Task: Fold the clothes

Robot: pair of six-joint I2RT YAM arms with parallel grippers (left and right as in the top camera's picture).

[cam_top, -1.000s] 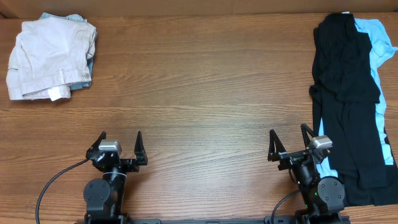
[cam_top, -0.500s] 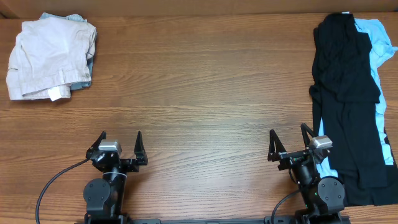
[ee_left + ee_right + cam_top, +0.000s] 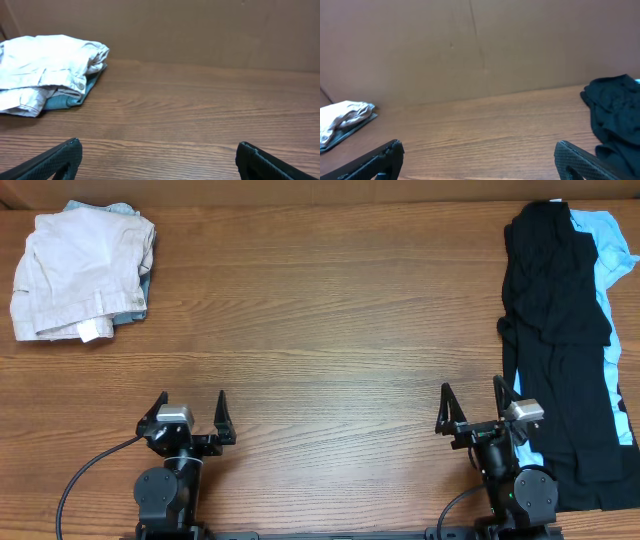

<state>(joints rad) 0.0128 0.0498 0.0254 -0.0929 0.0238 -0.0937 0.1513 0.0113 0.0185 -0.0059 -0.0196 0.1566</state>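
Black clothes (image 3: 555, 310) cover one blue shirt (image 3: 606, 242); one beige pile (image 3: 75, 265) lies apart.

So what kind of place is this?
Probably a robot test bench, not a home: a wooden table walled by plain brown board, a left arm and right arm mounted at its edge, and black clothes.

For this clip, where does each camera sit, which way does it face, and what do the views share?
Overhead: above the table, looking straight down; both arms at the near edge, left gripper and right gripper open.
Left wrist: low on the left arm, facing across toward the folded pile; its fingers show at the bottom corners.
Right wrist: low on the right arm, facing across, black garment at right; fingers at the bottom corners.
Shared: all three views catch the folded pile.
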